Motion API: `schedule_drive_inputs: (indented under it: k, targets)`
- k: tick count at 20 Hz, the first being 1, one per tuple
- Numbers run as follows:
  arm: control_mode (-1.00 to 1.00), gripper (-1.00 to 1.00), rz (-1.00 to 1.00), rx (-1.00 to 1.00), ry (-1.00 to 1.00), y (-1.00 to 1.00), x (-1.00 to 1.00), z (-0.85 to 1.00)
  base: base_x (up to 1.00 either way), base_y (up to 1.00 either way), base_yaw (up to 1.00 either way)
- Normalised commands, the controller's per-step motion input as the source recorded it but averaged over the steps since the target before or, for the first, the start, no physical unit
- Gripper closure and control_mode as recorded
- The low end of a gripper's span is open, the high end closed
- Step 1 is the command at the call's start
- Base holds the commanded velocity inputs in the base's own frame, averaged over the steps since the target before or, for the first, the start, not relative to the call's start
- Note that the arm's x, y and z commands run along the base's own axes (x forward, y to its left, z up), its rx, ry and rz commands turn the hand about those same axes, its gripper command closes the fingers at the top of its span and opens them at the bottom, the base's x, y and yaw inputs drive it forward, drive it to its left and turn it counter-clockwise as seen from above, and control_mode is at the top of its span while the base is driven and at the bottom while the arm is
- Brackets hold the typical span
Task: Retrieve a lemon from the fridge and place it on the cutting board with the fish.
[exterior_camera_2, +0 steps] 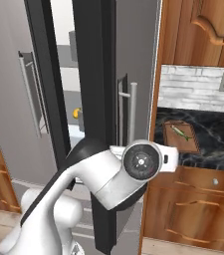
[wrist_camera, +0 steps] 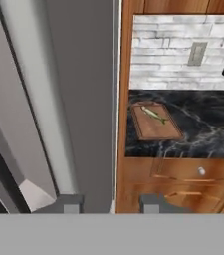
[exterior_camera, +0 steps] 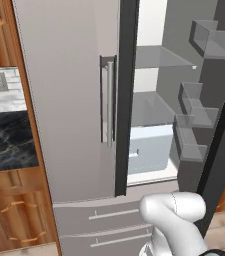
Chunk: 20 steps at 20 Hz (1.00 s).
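Step in hand: fetch phase, lemon not yet taken. Jaws at bottom of hand view: apart, tips clear of each other, clamped on nothing, pointed past the grey fridge [exterior_camera: 69,100] door toward the cabinets [wrist_camera: 183,179]. Door at right of left base view swung wide, with shelves [exterior_camera: 159,57], door bins [exterior_camera: 196,115] and a pale drawer [exterior_camera: 151,150] exposed at centre right. Lemon [exterior_camera_2: 76,113] glimpsed centre left of right base view, a yellow spot inside the fridge beside the dark door edge; exact shelf not discernible.

Judged next: swing hand round the door edge into the opening, set jaws astride the lemon, close, withdraw without clipping door or shelf. Risk judged: round fruit rolling out of a loose pinch.

Farther out: cutting board [wrist_camera: 156,122] flat on black marbled counter [wrist_camera: 208,134], centre right of hand view. Fish [wrist_camera: 153,114] diagonal on its upper part, bare wood below it for the lemon. Brown wooden cabinets below the counter. White brick backsplash [wrist_camera: 168,50] with wall outlet [wrist_camera: 198,54] behind, upper right.
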Motion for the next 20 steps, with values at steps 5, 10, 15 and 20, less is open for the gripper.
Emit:
schedule_drive_inputs:
  k: [5, 10, 15, 20]
  targets:
    - [-1.00, -1.00, -0.04, -0.04, -0.05, 0.00, -0.86, 0.16, 0.00, 0.00, 0.00]
    - [-1.00, -1.00, 0.00, -0.24, -0.11, 0.26, -0.97, 0.62, 0.00, 0.00, 0.00]
    - [-1.00, -1.00, 0.00, -0.42, 0.00, 0.43, -0.61, 0.77, 0.00, 0.00, 0.00]
    - [-1.00, -1.00, 0.01, -0.55, 0.04, 0.43, -0.51, 0.36, 0.00, 0.00, 0.00]
